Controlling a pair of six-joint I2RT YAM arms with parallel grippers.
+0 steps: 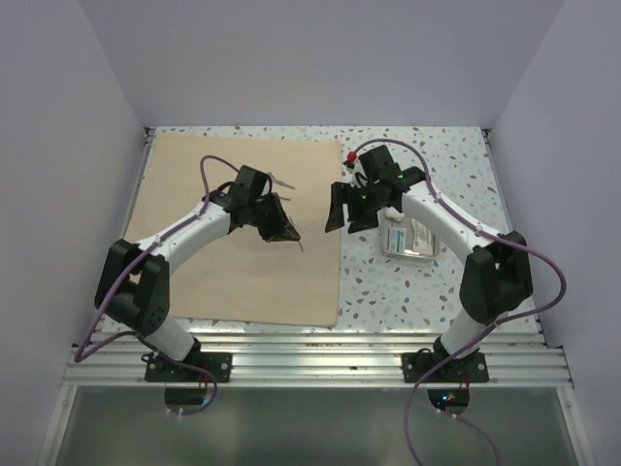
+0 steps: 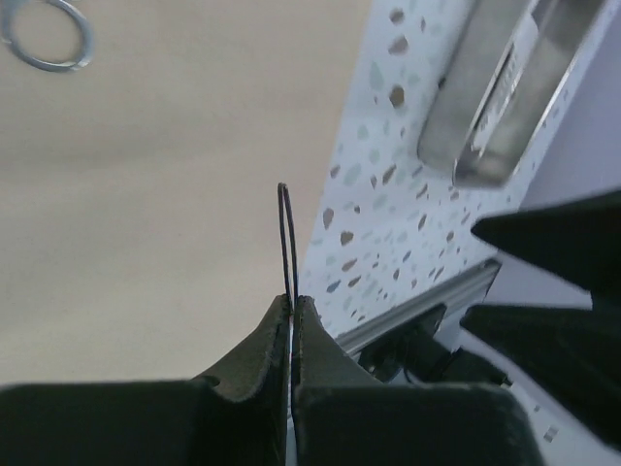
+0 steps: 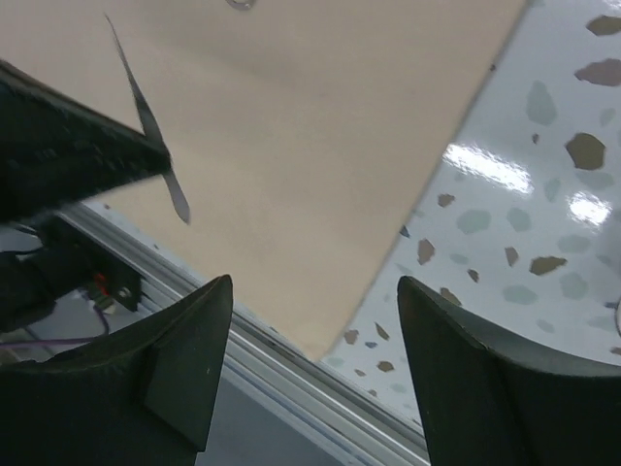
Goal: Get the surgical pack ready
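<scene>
One thin steel instrument [image 3: 177, 198] is pinched tight in the left tool [image 2: 292, 309]; the right tool [image 3: 315, 286] gapes empty. Best pass it to the right tool before releasing.

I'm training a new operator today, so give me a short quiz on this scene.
1. True or false: the left gripper is shut on a thin steel instrument.
2. The steel tray sits: A on the speckled table, right of the tan cloth; B stacked on the cloth; C hanging off the table edge.
3. Which gripper's jaws stand open?
Key: 1 true; 2 A; 3 the right gripper.
</scene>
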